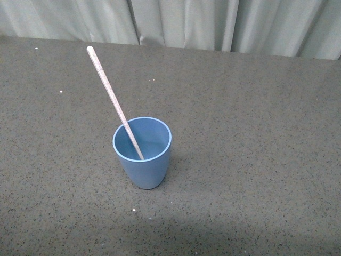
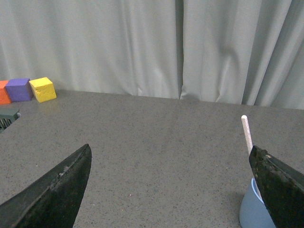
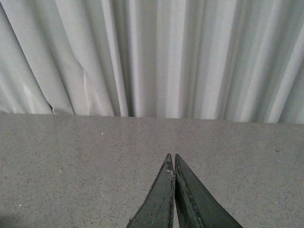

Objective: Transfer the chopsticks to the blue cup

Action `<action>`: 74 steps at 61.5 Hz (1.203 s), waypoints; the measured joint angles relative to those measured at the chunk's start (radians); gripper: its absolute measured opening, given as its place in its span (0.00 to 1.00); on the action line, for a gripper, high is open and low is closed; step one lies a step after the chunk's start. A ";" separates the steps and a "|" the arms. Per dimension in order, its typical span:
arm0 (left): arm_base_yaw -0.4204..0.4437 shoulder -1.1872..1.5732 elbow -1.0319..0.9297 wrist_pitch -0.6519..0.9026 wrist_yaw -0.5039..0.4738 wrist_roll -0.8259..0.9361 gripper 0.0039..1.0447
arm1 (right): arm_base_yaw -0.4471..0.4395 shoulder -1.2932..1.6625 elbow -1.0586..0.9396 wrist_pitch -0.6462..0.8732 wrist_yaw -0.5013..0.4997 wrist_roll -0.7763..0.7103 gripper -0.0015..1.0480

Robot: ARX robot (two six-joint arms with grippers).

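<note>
**One stick standing in one cup**

Where the grey speckled table fills the front view, backed by pale curtains along the far edge: one blue cup upright near the middle, slightly left of centre. One only, open mouth up, tapering to a narrower base resting on the table.

Inside that cup, the chopsticks: a single pale speckled stick, counted once. Lower end down against the cup's inner floor, shaft leaning on the far-left part of the rim. Long axis tilted, running from the cup's interior up and away toward the far left, upper tip well clear of the rim and pointing at the curtain side. Roughly half the length or more showing above the cup.

Seen from the left wrist, the left gripper spread wide, dark fingers far apart, holding nothing. Cup partly hidden behind one finger, stick tip rising above it. Far off at the table's edge, three small blocks in a row: one yellow block, one purple block, one orange block, touching or nearly so.

Seen from the right wrist, the right gripper pressed closed, fingertips meeting, nothing between them, above bare table.
</note>
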State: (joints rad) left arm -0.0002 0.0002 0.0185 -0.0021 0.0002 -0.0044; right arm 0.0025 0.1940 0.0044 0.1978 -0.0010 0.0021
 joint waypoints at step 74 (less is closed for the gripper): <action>0.000 0.000 0.000 0.000 0.000 0.000 0.94 | 0.000 -0.190 0.001 -0.196 -0.001 -0.002 0.91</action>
State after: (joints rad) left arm -0.0002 0.0002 0.0185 -0.0021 0.0002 -0.0044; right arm 0.0025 0.0044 0.0051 0.0017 -0.0017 0.0002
